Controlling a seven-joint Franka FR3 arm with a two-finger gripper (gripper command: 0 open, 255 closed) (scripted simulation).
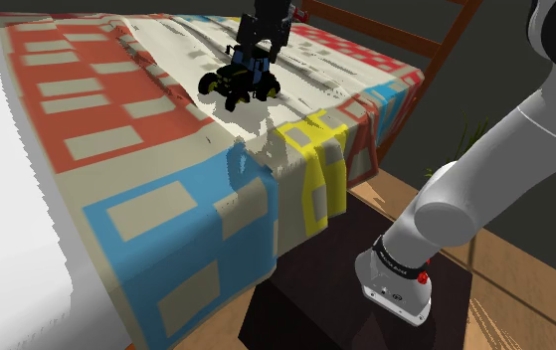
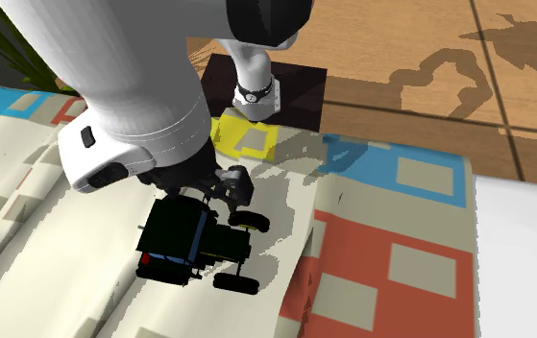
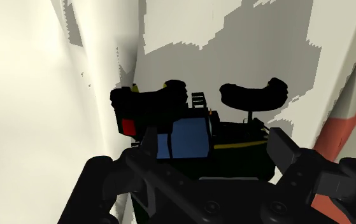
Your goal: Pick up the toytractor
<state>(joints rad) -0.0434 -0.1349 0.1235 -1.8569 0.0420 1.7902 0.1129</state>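
The quilt-covered bed (image 1: 116,129) carries the toy tractor (image 2: 184,240) on a cream patch, not yet lifted. The white arm (image 2: 132,86) reaches over it, and the claw (image 3: 216,145) stands spread, straddling the cab. Closing and lifting remain. The tractor's long axis runs across the second exterior view, nose rightward.

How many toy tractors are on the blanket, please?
1. The tractor stands on the blanket, on a pale stretch near a yellow patch. The arm covers some blanket, so another could be hidden.
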